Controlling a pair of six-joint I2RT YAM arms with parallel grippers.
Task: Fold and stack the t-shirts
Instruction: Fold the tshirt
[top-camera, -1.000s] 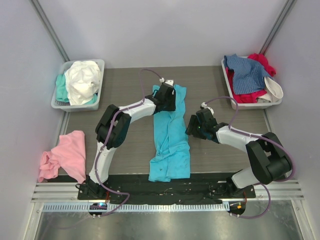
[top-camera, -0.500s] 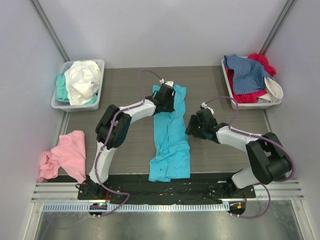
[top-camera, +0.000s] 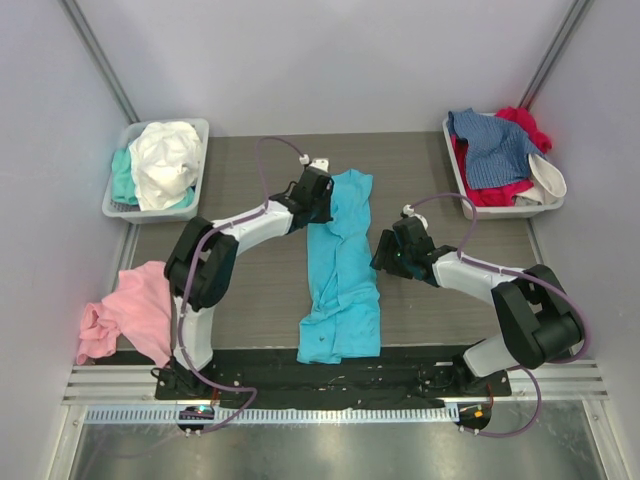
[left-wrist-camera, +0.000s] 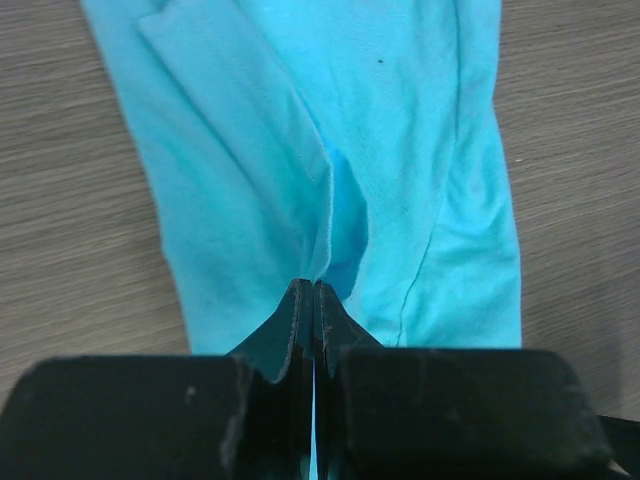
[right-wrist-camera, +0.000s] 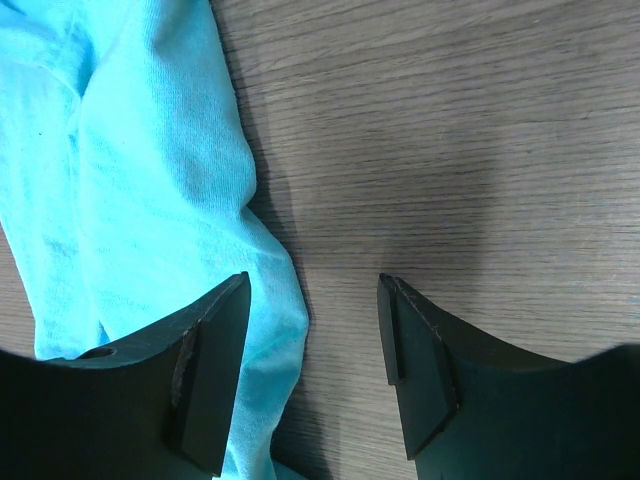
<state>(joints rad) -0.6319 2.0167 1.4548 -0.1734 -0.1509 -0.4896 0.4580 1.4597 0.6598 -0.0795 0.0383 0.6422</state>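
On the middle of the table (top-camera: 450, 190), the turquoise t-shirt (top-camera: 340, 270) lies as a long narrow strip running from the near edge toward the far one, its sides apparently turned in. Left gripper (left-wrist-camera: 313, 300) is at the strip's far left corner with jaws pressed together on a raised ridge of the cloth, judged a pinch taken to pull the cloth leftward and straighten this end. Right gripper (right-wrist-camera: 312, 290) sits low at the strip's right edge, jaws apart and holding nothing, probably placed to take or pin that side.
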